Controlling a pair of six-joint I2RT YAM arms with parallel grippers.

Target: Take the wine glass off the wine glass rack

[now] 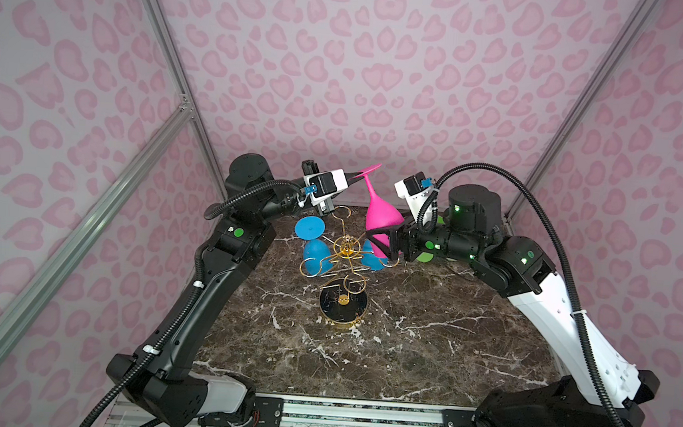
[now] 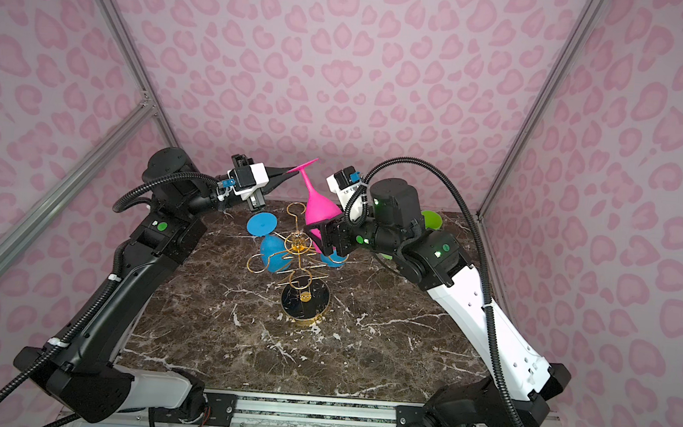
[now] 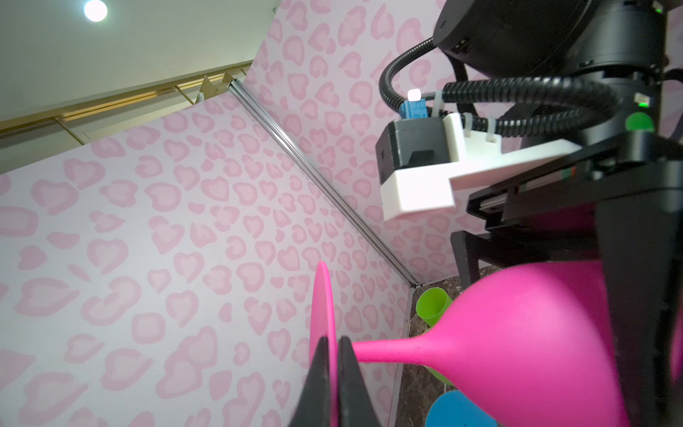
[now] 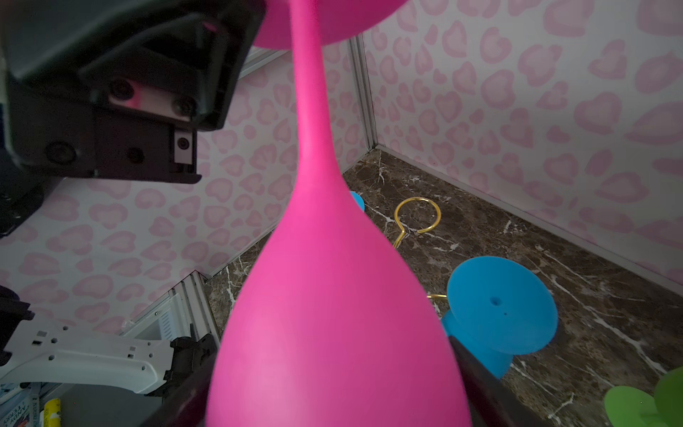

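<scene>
the left wrist view is showing, more plainly than the top views, the left pincer (image 3: 332, 345) pinching the flat foot of the matte pink wine glass (image 3: 517, 332), one black fingertip on each face. the right wrist view is showing the bowl filling the gap of the right pincer (image 1: 380, 244). its jaws are standing wide around the bowl, and whether they are pressing it is not showing. in both top views the pink wine glass is hanging upside down and tilted above the far edge of the dark marble desk (image 1: 404, 353). its foot is standing clear of the thin gold wire rack with round black base (image 1: 343, 303). a blue glass (image 1: 316, 256) is hanging on the rack's left side. a second blue glass (image 2: 333, 260) is hanging just under the right pincer. a green cup (image 2: 431, 220) is sitting near the far right corner.
</scene>
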